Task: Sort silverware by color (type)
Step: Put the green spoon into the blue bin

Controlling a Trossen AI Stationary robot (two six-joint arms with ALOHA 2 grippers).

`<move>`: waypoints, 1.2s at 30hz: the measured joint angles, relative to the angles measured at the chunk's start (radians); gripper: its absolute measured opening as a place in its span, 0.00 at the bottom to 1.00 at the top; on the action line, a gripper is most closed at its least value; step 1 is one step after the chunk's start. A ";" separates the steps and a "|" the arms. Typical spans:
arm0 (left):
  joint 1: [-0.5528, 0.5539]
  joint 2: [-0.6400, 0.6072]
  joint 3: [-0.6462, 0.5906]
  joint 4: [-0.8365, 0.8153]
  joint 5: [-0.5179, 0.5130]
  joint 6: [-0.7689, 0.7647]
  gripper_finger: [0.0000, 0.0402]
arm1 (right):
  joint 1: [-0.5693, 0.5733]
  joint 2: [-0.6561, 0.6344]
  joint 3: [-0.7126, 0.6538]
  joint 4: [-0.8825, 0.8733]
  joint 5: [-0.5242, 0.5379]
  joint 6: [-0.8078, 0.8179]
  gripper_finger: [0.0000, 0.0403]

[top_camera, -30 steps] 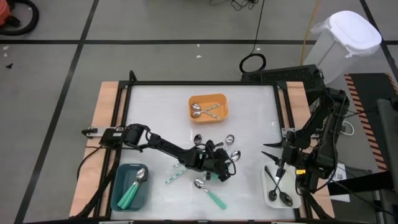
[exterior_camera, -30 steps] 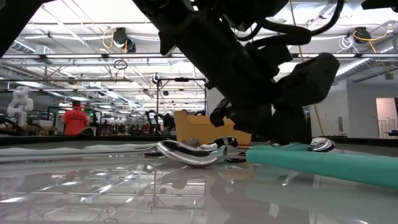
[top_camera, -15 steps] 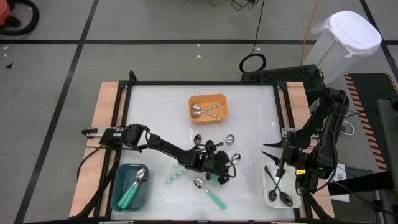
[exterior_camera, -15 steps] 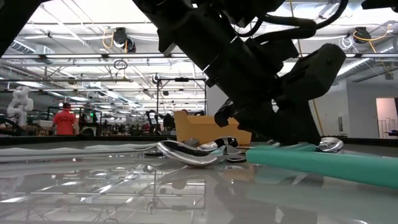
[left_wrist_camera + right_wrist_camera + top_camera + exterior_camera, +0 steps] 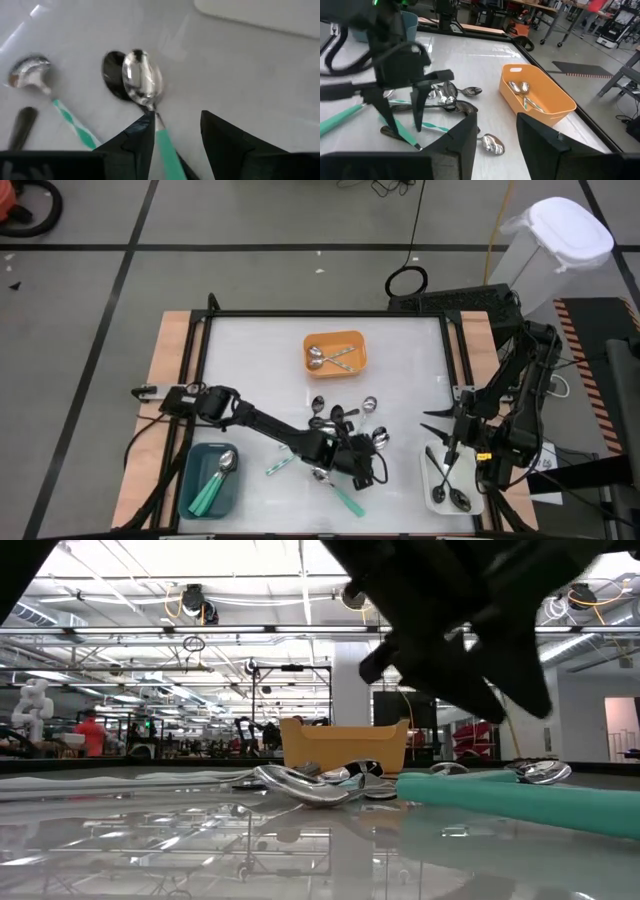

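Left pincer sits low over the bench, fingers parted and grasping nothing. In the left wrist view a teal-handled spoon lies on the bench with its handle running between the two fingers; bowl just ahead of the tips, no contact visible. A black spoon lies partly under that bowl. A second green-striped spoon lies off to one side of the pincer, well apart.

The loose pile of spoons is just beyond the left pincer, towards the orange tray, which holds two spoons. The teal tray is behind the left pincer, back near the arm's base, with teal-handled spoons in it.

Right pincer hangs over the white tray at the bench's right edge, fingers parted, empty. Black spoons lie in the tray under it. From the right wrist view the left pincer and the pile are ahead of it.
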 joint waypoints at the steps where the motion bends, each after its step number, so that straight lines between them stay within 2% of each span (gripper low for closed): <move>1: -0.001 0.005 0.005 -0.028 -0.003 0.005 0.39 | 0.000 0.000 0.000 0.001 0.000 0.000 0.33; 6: 0.007 0.047 0.007 -0.033 0.013 0.024 0.39 | -0.002 0.000 0.000 0.000 0.000 0.001 0.33; 8: 0.014 0.073 0.012 0.019 0.035 0.030 0.39 | -0.006 0.000 0.000 -0.001 0.000 -0.001 0.33; 13: 0.027 0.086 0.011 -0.011 0.034 0.023 0.39 | -0.008 0.000 0.000 -0.006 0.000 -0.001 0.33; 16: 0.028 0.087 0.011 -0.012 0.033 0.022 0.34 | -0.008 0.000 0.000 -0.008 0.000 -0.002 0.33; 20: 0.028 0.087 0.016 -0.009 0.032 0.030 0.22 | -0.008 0.000 0.000 -0.008 -0.002 -0.008 0.33; 25: 0.026 0.092 0.107 -0.116 -0.004 0.045 0.10 | -0.008 0.000 0.000 -0.008 -0.003 -0.009 0.33; 29: 0.004 0.092 0.191 -0.230 -0.017 0.052 0.10 | -0.008 0.000 0.000 -0.007 -0.004 -0.009 0.33; 36: -0.024 0.092 0.243 -0.268 -0.058 0.078 0.10 | -0.008 0.000 0.000 0.007 -0.003 -0.002 0.33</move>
